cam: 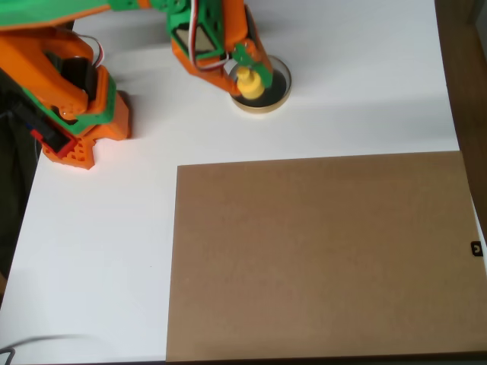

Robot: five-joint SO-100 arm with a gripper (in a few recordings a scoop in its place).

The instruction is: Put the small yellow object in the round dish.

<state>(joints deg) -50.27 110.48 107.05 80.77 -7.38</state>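
The round dish, with a pale rim and a dark inside, sits on the white table near the top centre of the overhead view. The small yellow object is over the dish's left half, inside the rim's outline. My orange and green gripper reaches in from the upper left and is shut on the yellow object's upper end. Its body hides the dish's left edge. I cannot tell whether the yellow object touches the dish floor.
The arm's orange base stands at the left on the white table. A large brown board lies flat over the lower right. A dark strip runs along the table's right edge.
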